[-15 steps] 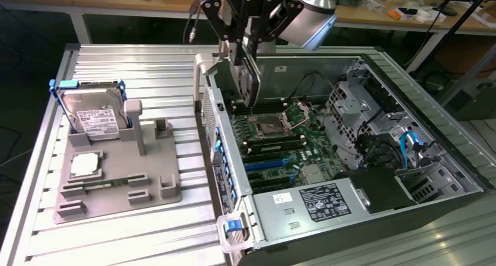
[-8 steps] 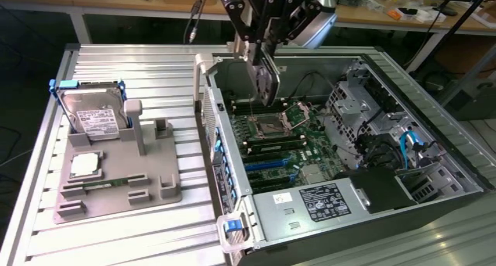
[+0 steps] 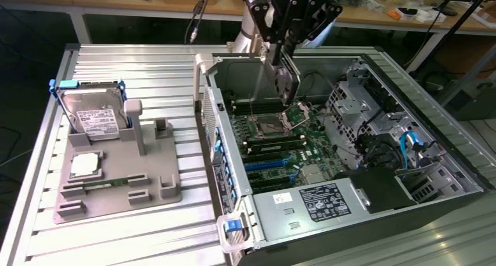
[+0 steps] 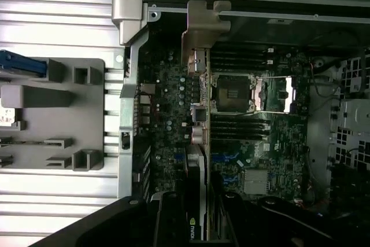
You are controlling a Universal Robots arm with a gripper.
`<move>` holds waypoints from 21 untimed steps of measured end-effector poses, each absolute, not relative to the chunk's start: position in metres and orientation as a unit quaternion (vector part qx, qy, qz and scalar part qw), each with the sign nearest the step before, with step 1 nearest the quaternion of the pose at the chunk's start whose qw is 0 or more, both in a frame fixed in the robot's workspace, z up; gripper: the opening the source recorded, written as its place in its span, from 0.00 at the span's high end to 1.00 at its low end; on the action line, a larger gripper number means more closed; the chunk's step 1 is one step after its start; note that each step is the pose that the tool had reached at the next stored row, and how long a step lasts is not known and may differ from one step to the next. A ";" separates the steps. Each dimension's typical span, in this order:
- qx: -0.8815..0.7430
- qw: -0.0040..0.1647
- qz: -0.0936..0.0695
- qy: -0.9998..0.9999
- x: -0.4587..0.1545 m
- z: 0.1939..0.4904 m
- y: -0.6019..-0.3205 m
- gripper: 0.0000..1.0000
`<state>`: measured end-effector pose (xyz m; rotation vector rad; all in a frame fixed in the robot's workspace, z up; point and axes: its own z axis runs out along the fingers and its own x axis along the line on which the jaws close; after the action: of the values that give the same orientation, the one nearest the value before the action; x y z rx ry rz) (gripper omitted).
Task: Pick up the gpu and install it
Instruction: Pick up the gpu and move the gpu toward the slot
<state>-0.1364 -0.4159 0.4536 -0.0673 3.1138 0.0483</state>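
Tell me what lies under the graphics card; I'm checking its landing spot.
Under the graphics card: the motherboard, with the processor socket beside. The strip straight below is hidden by the card itself.

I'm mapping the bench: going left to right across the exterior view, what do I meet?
hard drive → computer case's wall with blue tabs → gpu held in the gripper → blue cables

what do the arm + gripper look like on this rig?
Gripper: matte black body with white ROBOTIQ lettering near its top, and black linked jaws that taper to narrow tips. Arm: a rounded silvery-grey segment behind the gripper.
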 end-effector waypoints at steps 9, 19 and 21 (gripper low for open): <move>-0.021 0.013 0.015 1.000 -0.100 0.453 -0.416 0.73; -0.021 0.013 0.015 1.000 -0.090 0.453 -0.416 0.73; -0.021 0.013 0.015 1.000 -0.090 0.453 -0.416 0.73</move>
<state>-0.0897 -0.4159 0.4527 -0.0640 3.1139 0.0482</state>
